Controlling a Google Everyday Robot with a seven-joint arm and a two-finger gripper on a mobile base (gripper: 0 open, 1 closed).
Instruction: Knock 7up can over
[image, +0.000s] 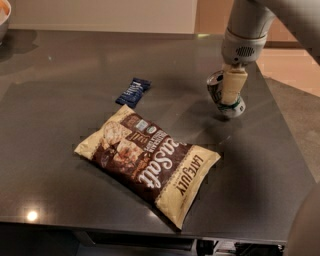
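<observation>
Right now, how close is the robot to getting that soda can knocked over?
Done: the gripper is down at the 7up can, right against its side. In hand: the can is tilted, top leaning left, its green base on the table. Left: it is not yet lying flat, so the tip must be finished.

So the arm (248, 17) is a smooth, chunky tube in pale grey-white, kinda glossy plastic looking. It flares into a rounded wrist collar (242, 47) with a small dark slotted grille (244, 51) on the front. Under that sits the pincer (232, 95), a cream-tan, flat-sided bit, upper right in the view over the far right part of the table (60, 90).
</observation>
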